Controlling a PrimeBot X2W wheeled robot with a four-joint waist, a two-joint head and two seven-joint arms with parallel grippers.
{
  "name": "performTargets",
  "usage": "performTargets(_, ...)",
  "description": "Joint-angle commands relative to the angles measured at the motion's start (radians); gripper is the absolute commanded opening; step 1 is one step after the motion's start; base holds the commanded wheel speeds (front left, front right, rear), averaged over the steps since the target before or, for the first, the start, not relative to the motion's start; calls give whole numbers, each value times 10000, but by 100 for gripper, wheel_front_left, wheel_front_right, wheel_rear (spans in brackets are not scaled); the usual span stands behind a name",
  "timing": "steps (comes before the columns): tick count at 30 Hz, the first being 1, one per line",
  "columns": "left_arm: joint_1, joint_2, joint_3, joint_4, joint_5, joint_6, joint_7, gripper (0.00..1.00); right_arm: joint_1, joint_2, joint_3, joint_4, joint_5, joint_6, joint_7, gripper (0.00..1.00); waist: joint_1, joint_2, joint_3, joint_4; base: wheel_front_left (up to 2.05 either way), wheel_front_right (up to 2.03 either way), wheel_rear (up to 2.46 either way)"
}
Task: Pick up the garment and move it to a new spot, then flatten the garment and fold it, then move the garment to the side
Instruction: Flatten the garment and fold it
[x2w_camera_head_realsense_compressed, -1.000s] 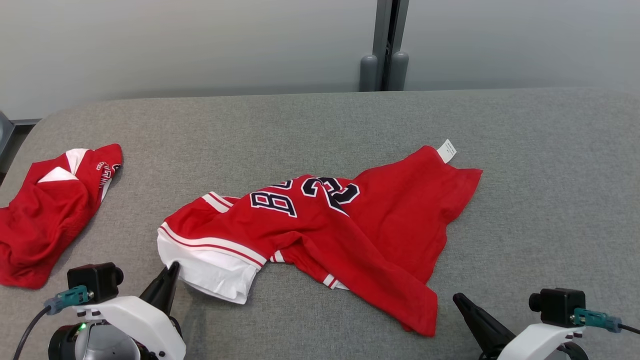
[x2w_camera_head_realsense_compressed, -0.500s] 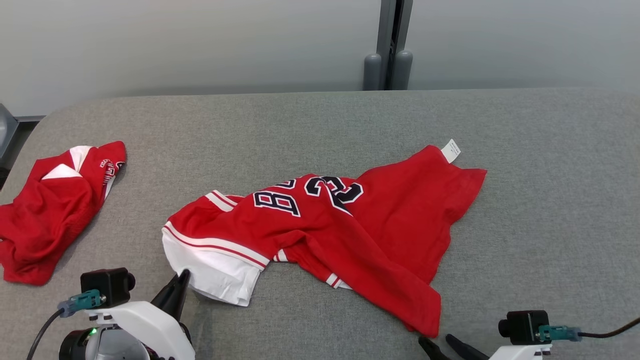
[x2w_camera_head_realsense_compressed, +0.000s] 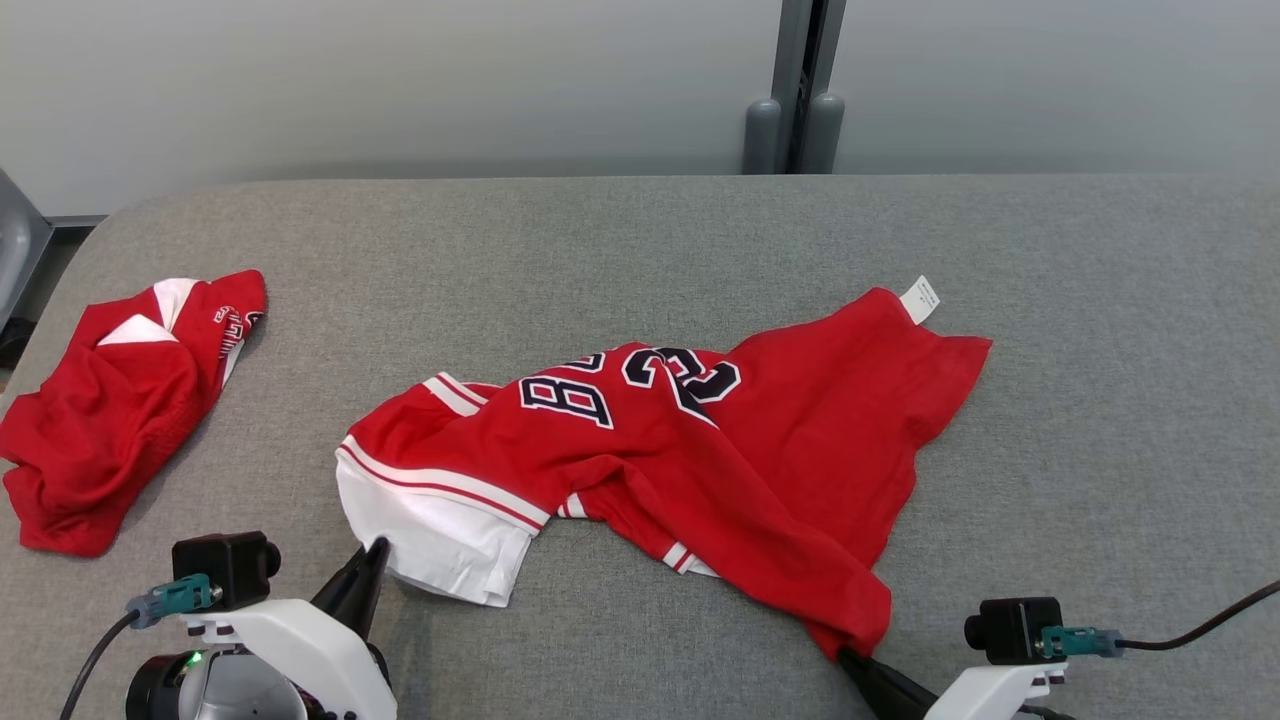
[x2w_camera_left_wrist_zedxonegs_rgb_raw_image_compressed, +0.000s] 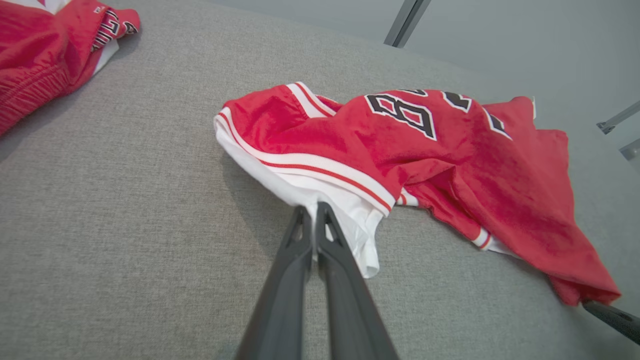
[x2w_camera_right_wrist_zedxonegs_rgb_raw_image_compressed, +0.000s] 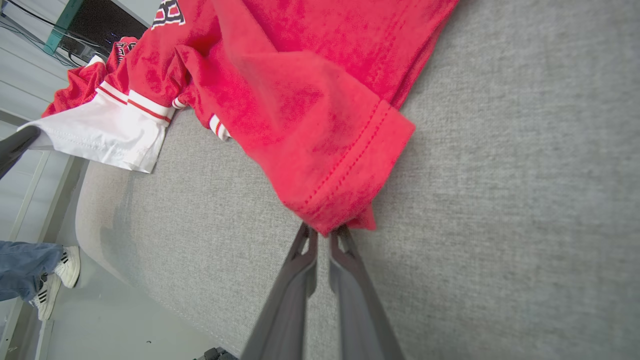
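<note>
The red jersey (x2w_camera_head_realsense_compressed: 680, 450) lies crumpled mid-desk (x2w_camera_head_realsense_compressed: 1100, 450), and each arm holds one end of its near edge, I judge so that a lift would let the cloth hang spread between them. The left gripper (x2w_camera_left_wrist_zedxonegs_rgb_raw_image_compressed: 312, 210) has its jaws pressed together on the white hem panel, while the right gripper (x2w_camera_right_wrist_zedxonegs_rgb_raw_image_compressed: 325, 232) has its jaws narrow, pinching the red hem corner (a thin fold, so the bite looks shallow and might slip). No bin or basket is involved: this jersey and a second red garment (x2w_camera_head_realsense_compressed: 110, 400), well apart at the desk's left end, both lie loose on the fabric top.
</note>
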Motion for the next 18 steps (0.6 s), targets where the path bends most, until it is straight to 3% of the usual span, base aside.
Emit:
performTargets(1, -159, 50, 18, 6, -9, -23, 17, 0, -131, -42, 29, 20, 13, 2, -108, 0, 0, 0, 5, 2, 0, 0, 0)
performTargets(10, -111, 79, 62, 73, -73, -4, -116, 0, -390, -365, 162, -290, 317, 2, -1071, 0, 0, 0, -90, -56, 0, 0, 0)
performTargets(18, -367, 182, 209, -59, 112, -85, -517, 0, -624, -924, -304, -1331, 882, 2, -2048, 0, 0, 0, -109, -257, 0, 0, 0)
